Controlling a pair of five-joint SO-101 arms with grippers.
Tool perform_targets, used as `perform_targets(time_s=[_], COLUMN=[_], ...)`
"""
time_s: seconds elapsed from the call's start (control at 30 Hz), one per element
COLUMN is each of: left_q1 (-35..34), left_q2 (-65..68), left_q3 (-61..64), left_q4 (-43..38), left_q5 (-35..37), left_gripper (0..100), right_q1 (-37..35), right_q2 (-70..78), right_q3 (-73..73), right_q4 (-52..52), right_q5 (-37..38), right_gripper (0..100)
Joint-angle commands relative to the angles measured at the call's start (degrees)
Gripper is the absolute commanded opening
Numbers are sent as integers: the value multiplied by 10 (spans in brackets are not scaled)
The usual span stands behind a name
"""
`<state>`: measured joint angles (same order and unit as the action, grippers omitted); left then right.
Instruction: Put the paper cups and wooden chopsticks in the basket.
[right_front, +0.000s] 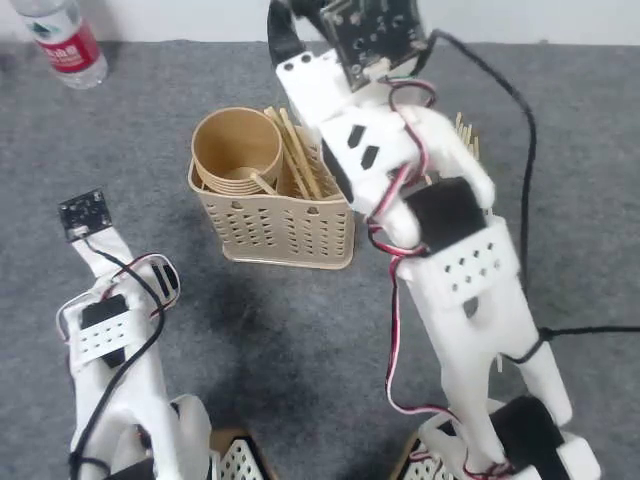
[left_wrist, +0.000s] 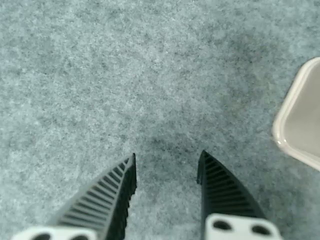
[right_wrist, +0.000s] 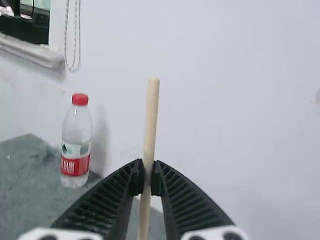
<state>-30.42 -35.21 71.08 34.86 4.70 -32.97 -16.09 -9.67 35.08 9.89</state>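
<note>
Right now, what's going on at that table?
The right hand is shut on a wooden chopstick, holding it up in the air by the basket. The basket already holds a stack of paper cups and several chopsticks. The left hand is open with nothing in it, over the grey mat.

Stacked paper cups (right_front: 237, 150) stand in the beige slotted basket (right_front: 290, 228), wooden chopsticks (right_front: 298, 158) leaning beside them. One chopstick (right_wrist: 150, 120) sits clamped in the right gripper (right_wrist: 146, 176).
</note>
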Motion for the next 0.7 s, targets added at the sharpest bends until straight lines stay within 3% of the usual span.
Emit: perform_targets(time_s=[0.0,0.33,0.5,0.67], left_q1=[4,4,4,4], left_q2=[-2,-1,-1,0], left_q3=[-3,-3,-3,-3], left_q4=[-16,-21,-21,-20], left_q5=[4,4,4,4], left_gripper=[192,192,192,192], right_q1=[3,5,17,18], right_q2=[-38,-255,-300,-291], right_q3=[74,407,434,353], right_q4=[-47,-177,-102,4], right_q5=[-6,-4,-8,-8], right_gripper=[6,13,243,216])
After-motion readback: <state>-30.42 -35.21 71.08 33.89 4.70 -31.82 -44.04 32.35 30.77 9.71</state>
